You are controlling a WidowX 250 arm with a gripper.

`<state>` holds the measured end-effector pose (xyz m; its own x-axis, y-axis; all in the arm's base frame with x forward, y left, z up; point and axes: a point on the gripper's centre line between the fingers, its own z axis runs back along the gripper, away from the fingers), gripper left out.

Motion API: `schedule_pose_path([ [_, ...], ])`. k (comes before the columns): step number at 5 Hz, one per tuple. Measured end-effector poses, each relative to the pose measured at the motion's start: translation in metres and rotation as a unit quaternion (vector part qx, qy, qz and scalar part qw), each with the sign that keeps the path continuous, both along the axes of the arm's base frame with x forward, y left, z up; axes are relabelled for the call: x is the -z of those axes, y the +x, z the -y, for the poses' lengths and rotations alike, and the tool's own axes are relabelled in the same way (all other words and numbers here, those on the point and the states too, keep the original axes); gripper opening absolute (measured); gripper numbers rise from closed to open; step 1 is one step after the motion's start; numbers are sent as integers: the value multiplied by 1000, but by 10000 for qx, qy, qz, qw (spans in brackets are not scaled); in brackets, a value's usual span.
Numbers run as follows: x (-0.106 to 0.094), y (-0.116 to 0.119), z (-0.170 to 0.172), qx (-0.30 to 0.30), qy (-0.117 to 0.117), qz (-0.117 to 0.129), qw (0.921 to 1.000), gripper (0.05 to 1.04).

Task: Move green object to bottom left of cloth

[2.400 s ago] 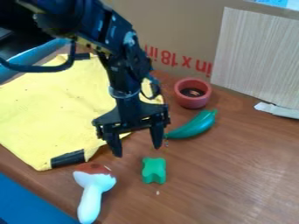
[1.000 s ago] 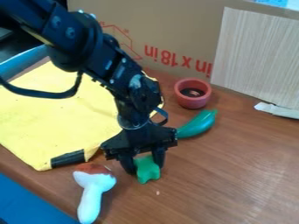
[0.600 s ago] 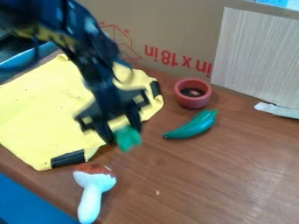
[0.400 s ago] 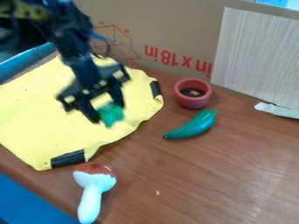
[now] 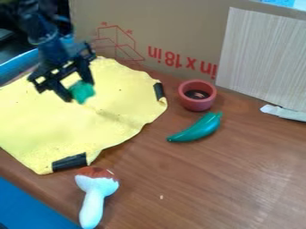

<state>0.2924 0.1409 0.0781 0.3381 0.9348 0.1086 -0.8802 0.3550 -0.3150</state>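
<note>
Camera view: fingers pinching lumpy green obj.; wrinkled yellow cloth below.

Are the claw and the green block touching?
Touching: in the camera view the green block sits clamped between the fingers of the claw, against both.

Soft, moderately bright light covers the desk, leaving a pale sheen at near right. Small highlights glint on the green pepper; faint shadow edges the yellow cloth. The far left is dark, the pincer blurred.
</note>
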Motion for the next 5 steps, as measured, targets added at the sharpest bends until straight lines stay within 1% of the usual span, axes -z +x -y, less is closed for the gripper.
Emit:
schedule_pose_path([
  [1, 9, 3, -31, -326, 111, -20, 9994, 624],
  [2, 16, 2, -54, -509, 241, -28, 9984, 624],
  [3, 21, -4, -77, -644, 485, 44, 9967, 624],
  [4, 30, -5, -104, -827, 698, 23, 9941, 624],
  [5, 39, -9, -124, -965, 879, -27, 9914, 624],
])
